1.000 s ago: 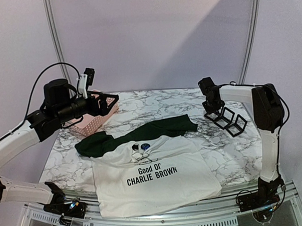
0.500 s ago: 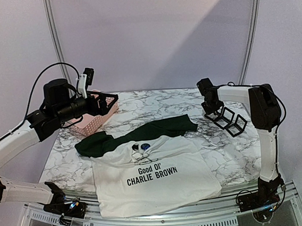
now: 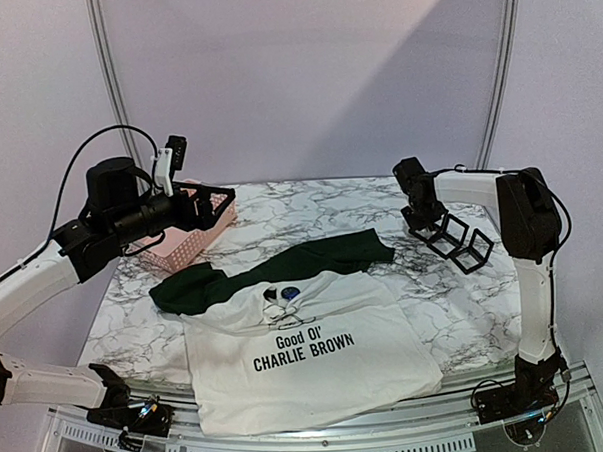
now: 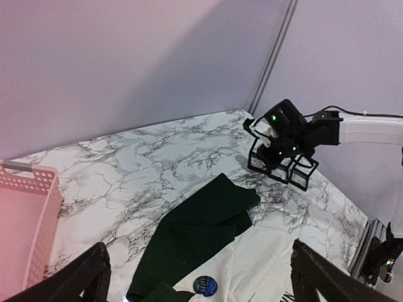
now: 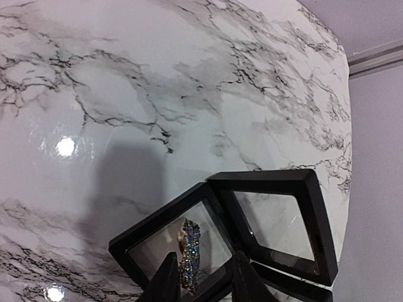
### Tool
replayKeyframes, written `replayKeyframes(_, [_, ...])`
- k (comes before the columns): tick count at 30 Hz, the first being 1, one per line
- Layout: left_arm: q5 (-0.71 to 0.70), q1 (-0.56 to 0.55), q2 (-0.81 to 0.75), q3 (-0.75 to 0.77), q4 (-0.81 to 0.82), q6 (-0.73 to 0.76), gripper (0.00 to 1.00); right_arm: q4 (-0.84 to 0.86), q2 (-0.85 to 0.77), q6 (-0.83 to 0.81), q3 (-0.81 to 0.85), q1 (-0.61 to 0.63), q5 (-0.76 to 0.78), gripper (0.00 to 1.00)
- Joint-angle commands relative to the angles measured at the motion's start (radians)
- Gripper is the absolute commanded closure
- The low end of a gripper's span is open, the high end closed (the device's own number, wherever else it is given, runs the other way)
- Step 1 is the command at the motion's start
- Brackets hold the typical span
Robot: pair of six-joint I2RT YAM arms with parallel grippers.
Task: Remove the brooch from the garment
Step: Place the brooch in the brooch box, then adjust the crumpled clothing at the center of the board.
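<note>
The garment [image 3: 307, 351] lies flat at the table's front, a white T-shirt with dark green sleeves [image 4: 201, 229] and black print. A round blue badge [image 3: 290, 293] sits near its collar [image 4: 205, 285]. A sparkling jewelled brooch [image 5: 191, 250] lies in the left half of an open black display case [image 5: 264, 179] at the back right [image 3: 452, 237]. My right gripper [image 5: 204, 264] hovers right over it, fingers a little apart on either side, not pinching it. High above the pink basket, my left gripper [image 4: 198, 248] is wide open and holds nothing.
A pink perforated basket [image 3: 187, 241] stands at the back left, under the left arm [image 4: 25, 207]. The case's other clear-windowed half [image 5: 277, 220] lies beside the brooch. Marble tabletop [image 3: 311, 211] stretches between basket and case.
The right gripper's fingers have parted slightly over the case, and the wrist has edged a little to the left. The left arm and the T-shirt have not moved.
</note>
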Motion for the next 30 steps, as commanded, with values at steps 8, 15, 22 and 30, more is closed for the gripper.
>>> replayKeyframes(8, [0.012, 0.021, 0.015, 0.017, -0.012, -0.010, 0.00, -0.052, -0.087, 0.077, 0.025, -0.002, -0.187, 0.64])
replayKeyframes(15, [0.011, 0.025, 0.017, 0.015, -0.012, -0.012, 0.01, -0.045, -0.172, 0.113, -0.015, 0.001, -0.295, 0.54])
replayKeyframes(22, [0.000, 0.025, 0.025, 0.015, -0.014, -0.008, 0.00, 0.048, -0.337, 0.167, -0.143, 0.000, -0.463, 0.47])
replayKeyframes(30, [-0.055, 0.024, 0.070, 0.025, -0.047, 0.018, 0.00, 0.289, -0.665, 0.245, -0.423, 0.001, -0.751, 0.38])
